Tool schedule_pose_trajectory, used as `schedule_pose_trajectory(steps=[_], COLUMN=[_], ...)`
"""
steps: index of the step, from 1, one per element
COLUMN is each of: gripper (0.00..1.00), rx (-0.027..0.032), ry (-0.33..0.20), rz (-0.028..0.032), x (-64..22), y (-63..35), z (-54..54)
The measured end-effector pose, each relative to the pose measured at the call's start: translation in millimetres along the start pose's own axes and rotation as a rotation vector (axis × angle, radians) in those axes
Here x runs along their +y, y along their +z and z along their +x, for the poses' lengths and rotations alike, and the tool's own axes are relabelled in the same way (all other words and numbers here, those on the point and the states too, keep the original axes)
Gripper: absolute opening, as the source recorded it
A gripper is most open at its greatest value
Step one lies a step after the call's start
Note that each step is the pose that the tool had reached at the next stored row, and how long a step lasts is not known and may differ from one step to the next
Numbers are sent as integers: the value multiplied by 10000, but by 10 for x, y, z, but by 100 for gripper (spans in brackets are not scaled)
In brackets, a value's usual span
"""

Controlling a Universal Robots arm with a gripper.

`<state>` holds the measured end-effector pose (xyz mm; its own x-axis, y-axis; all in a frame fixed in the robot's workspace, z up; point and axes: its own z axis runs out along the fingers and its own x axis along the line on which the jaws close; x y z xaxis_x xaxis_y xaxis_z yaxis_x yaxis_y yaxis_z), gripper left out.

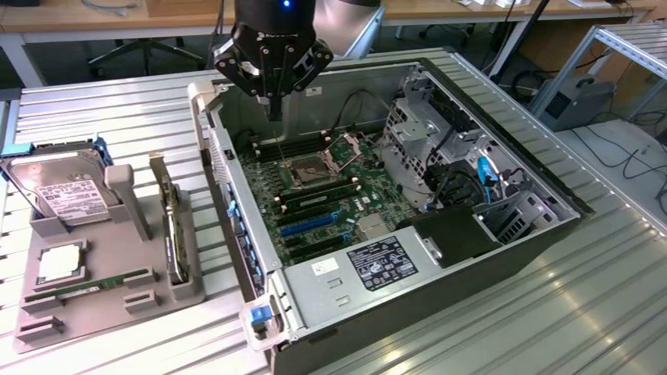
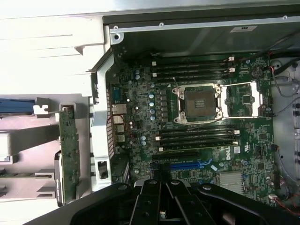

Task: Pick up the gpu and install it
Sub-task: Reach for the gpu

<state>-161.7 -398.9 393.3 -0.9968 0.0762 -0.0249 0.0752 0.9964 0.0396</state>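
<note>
On the exterior view's left, a grey moulded plastic holder (image 1: 105,312) was seen resting on the slatted aluminium table (image 1: 105,109). A silver boxy hard drive with a white label (image 1: 68,195) was propped in the far part of the holder. A square silver processor chip (image 1: 61,262) was laid flat and a narrow green RAM stick (image 1: 89,285) was stood on its long edge in its nearer part.

At the holder's side nearest the computer, the gpu (image 1: 172,226) (image 2: 69,154), a thin dark green circuit card, was stood on its long edge in a slot. Its long axis was directed from the far side of the table towards the camera, roughly parallel to the side wall of the case just beside it. Which end carried the metal bracket could not be told. The card was touched only by the holder.

Further right, the open grey metal computer case (image 1: 490,94) was laid on its side, with the green motherboard (image 1: 333,195) (image 2: 140,117) and its bare silver-framed processor socket (image 1: 311,168) (image 2: 199,101) exposed.

The black gripper (image 1: 274,109) (image 2: 161,185) was held above the far end of the case, pointed straight down over the motherboard. Its fingers were pressed together with nothing between them, well apart from the gpu.
</note>
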Motion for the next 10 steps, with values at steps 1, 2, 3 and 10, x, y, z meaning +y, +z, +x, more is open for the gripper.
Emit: schedule_pose_trajectory(steps=[1,2,3,10], gripper=[11,11,11,11], rx=[-1,0,0,0], ry=[0,-1,-1,-1], rz=[0,1,2,8], x=[0,-1,-1,-3], y=[0,0,-1,-1], z=[3,8,12,36])
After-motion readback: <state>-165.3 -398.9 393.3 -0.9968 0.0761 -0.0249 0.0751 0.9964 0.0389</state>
